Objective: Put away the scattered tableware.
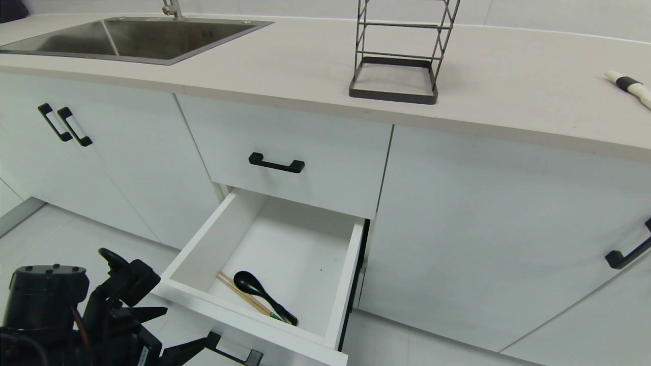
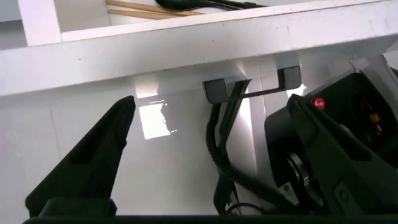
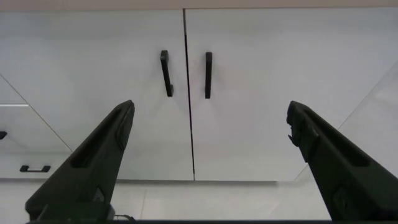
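The pale surface (image 1: 305, 66) runs above the open drawer (image 1: 348, 264). It carries a sink (image 1: 152, 35) up-left of the drawer, a wire rack (image 1: 394, 96) above it and a white utensil (image 1: 630, 86) far to its right. Spoon (image 1: 259, 292) and chopsticks (image 1: 243, 295) lie inside the drawer, at its front. Left jaws: spread, near the drawer's handle (image 2: 252, 90). Right jaws: spread, facing cabinet doors (image 3: 249, 93). Tiled floor (image 1: 66, 239) lies left of the drawer.

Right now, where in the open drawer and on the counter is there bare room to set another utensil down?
Drawer: floor bare behind the black spoon and chopsticks; its front strip is crowded, with the left end effector open by the handle. Counter: bare between sink and wire rack, and from rack to the white utensil.
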Controlling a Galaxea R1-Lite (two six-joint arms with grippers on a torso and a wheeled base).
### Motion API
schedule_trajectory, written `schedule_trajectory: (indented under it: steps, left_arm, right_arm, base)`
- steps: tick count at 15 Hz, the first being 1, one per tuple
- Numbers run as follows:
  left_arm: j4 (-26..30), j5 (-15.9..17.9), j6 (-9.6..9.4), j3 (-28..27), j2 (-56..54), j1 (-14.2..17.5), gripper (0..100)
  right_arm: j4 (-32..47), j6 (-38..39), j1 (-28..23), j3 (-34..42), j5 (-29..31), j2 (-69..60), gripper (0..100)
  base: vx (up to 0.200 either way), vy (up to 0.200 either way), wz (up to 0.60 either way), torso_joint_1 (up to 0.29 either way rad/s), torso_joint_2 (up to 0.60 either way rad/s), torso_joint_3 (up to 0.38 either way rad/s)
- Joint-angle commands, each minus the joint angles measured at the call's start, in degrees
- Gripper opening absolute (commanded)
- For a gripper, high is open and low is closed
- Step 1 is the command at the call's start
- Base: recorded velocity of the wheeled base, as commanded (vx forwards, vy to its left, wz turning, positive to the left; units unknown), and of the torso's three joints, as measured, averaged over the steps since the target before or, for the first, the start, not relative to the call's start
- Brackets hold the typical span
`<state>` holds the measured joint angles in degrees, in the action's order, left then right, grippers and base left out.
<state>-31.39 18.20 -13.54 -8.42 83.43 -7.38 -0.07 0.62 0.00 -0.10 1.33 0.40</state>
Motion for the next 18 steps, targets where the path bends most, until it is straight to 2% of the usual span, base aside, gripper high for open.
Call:
schedule_trajectory:
  steps: [1,6,9,13,14,15,18]
  left_arm:
    - [-0.9,0.0,0.01,0.3,1.5,0.1,100]
    - [-2.4,0.1,0.18,0.2,1.2,0.3,100]
    - [-6.9,0.1,0.62,0.1,2.4,0.3,100]
    - [-8.5,0.5,0.54,-0.4,3.1,0.2,100]
    - [-10.1,0.5,0.62,-0.5,3.6,0.1,100]
    - [-14.0,0.7,0.71,-0.5,5.0,0.3,100]
    - [-19.1,0.8,2.38,-0.5,7.7,0.3,100]
  right_arm:
    - [0.0,0.0,0.0,0.0,0.0,0.2,100]
    - [0.0,0.0,0.0,0.0,0.0,0.2,100]
    - [0.0,0.0,0.0,0.0,0.0,0.2,100]
    - [0.0,0.0,0.0,0.0,0.0,0.2,100]
    - [0.0,0.0,0.0,0.0,0.0,0.2,100]
    - [0.0,0.0,0.0,0.0,0.0,0.2,100]
    - [0.0,0.0,0.0,0.0,0.0,0.2,100]
  base:
    - [0.000,0.000,0.00,0.000,0.00,0.000]
    - [0.000,0.000,0.00,0.000,0.00,0.000]
    - [0.000,0.000,0.00,0.000,0.00,0.000]
    - [0.000,0.000,0.00,0.000,0.00,0.000]
    - [0.000,0.000,0.00,0.000,0.00,0.000]
    - [0.000,0.000,0.00,0.000,0.00,0.000]
    - [0.000,0.000,0.00,0.000,0.00,0.000]
